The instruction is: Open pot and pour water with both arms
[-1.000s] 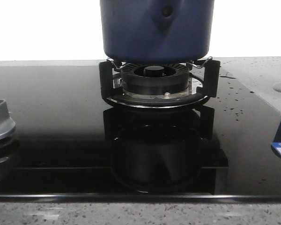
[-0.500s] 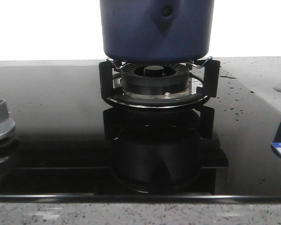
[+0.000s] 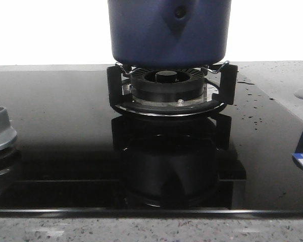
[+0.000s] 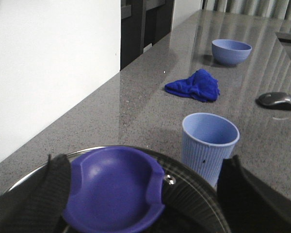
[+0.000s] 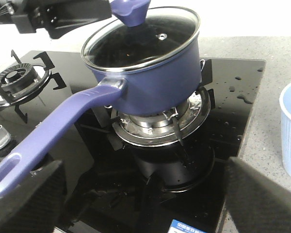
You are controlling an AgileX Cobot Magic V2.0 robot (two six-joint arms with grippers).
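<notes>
No change over the last second: pot (image 3: 169, 33) on burner (image 3: 166, 85), lid (image 5: 141, 36) on. Left tool (image 4: 140, 194) spread around knob (image 4: 114, 187); right tool (image 5: 140, 204) spread, empty.

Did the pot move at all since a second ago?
No. In the front view the pot sits in the same spot over the burner as before, with its edges lined up just the same.

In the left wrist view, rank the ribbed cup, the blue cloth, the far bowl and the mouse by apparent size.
1. ribbed cup, though it sits nearest the camera
2. blue cloth
3. far bowl
4. mouse
</notes>
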